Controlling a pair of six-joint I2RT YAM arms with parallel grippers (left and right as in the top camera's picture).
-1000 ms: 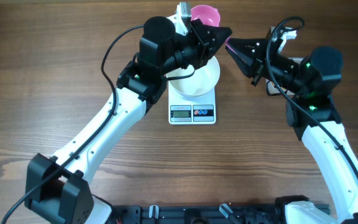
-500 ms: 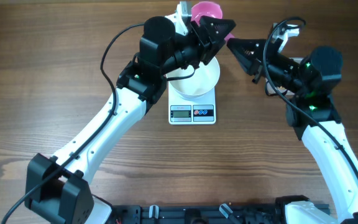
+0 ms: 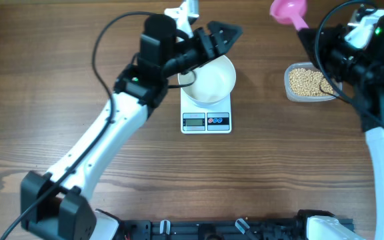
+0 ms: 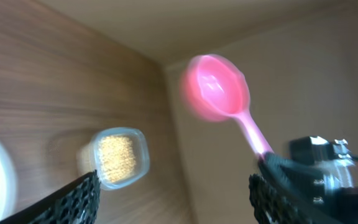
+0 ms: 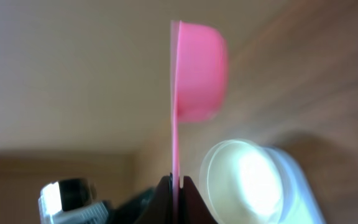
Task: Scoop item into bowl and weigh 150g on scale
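**A:** So, what lies around the scale (image 3: 207,121)?

**B:** The white bowl (image 3: 212,83) sits on it, mid-table. The left gripper (image 3: 227,35) hangs over the bowl's far rim with its fingers spread wide and nothing between them. The left arm (image 3: 105,140) slants in from the near left corner, and its wrist covers the bowl's left edge.

**A:** And the beans (image 3: 307,81)?

**B:** They are in a clear tub (image 3: 289,85) to the right of the scale, well apart from the bowl. The right arm and its black cable cross the tub's right side.

**A:** What is the right gripper (image 5: 174,183) doing?

**B:** It is clamped on the handle of a pink scoop (image 3: 287,9), which is raised beyond the tub near the far edge of the overhead view. Both wrist views are blurred.

**A:** Where is there room?

**B:** Bare wooden table (image 3: 59,60) spreads to the left of the scale and in front of it. A strip of wood also lies between the scale and the tub. In the left wrist view, the table seems to end at a beige wall just past the tub.
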